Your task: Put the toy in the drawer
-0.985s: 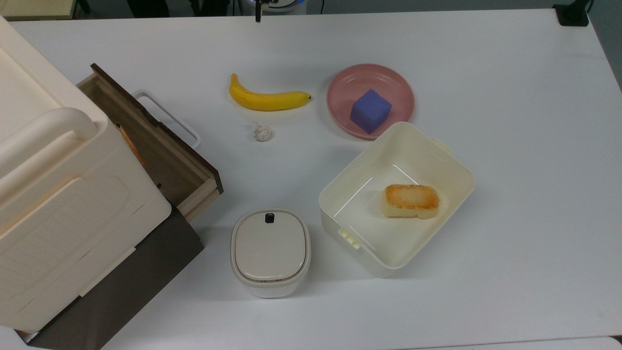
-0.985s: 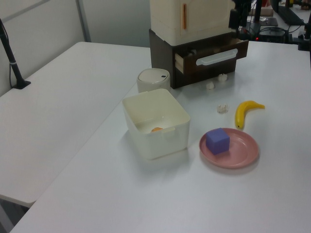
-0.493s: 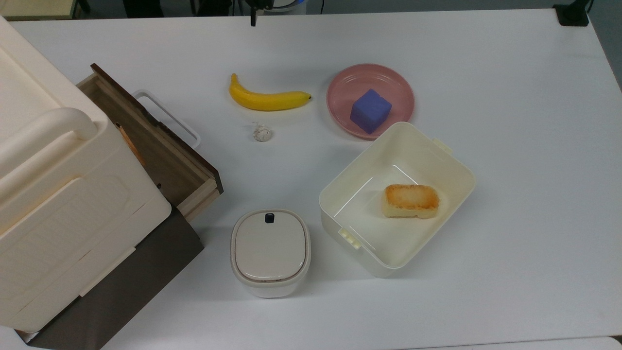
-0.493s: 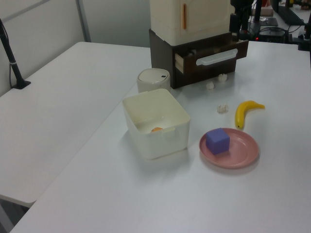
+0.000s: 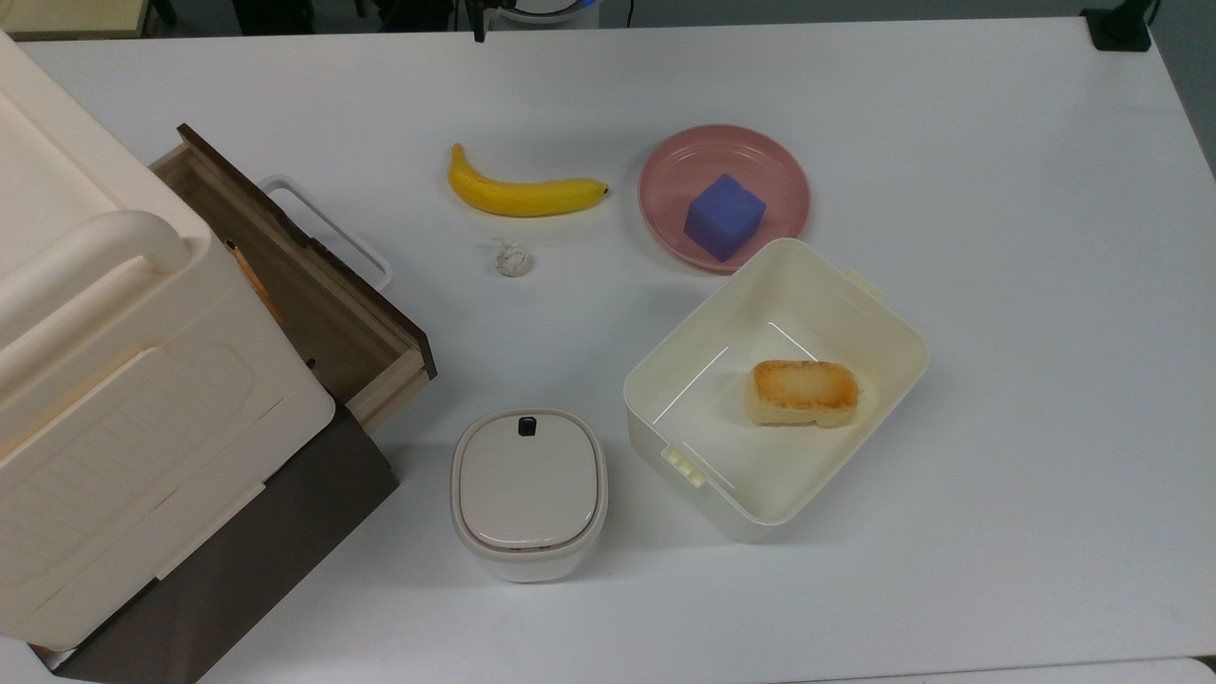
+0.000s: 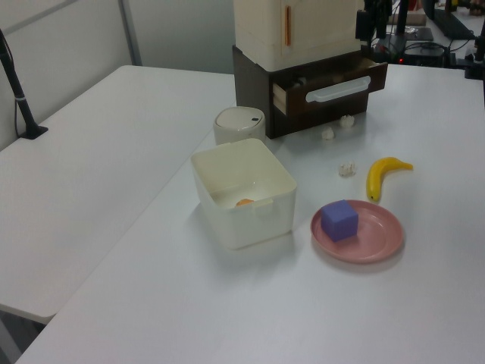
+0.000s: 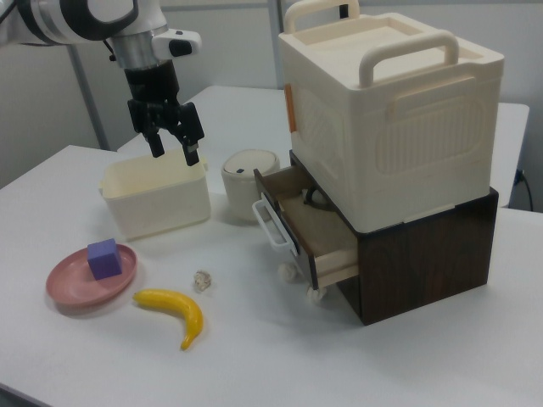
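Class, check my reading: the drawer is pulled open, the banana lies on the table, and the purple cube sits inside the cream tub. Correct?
Not quite. The purple cube sits on the pink plate, as the top view shows. The cream tub holds a browned bread piece. The rest stands.

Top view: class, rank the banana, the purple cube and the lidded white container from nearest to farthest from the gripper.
The gripper pokes in at the top view's top edge, left of centre.
1. Banana: just below the gripper, nearest.
2. Purple cube: on the pink plate, off to the top view's right.
3. Lidded white container: toward the top view's bottom edge, farthest.
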Robot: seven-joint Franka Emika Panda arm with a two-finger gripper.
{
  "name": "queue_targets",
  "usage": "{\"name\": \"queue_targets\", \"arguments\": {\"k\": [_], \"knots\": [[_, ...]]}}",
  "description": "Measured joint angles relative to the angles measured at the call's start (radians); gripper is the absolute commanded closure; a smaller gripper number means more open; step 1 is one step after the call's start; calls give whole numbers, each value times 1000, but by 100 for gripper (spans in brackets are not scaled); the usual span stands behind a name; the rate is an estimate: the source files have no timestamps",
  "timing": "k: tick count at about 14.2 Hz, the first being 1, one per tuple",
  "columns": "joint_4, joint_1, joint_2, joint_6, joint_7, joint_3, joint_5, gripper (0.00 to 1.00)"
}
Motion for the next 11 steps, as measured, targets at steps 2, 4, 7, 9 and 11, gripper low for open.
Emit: {"name": "queue_targets", "arguments": {"k": [2,4,7,9,11], "knots": [[3,9,-2,10,0,-19,1,0],[2,2,-3,27,-1,-17,1,0],[-4,-54,-7,33,-11,44,2,0],[-9,-67,-8,36,-12,66,2,0],[-18,-68,-8,61,-12,70,2,0]]}}
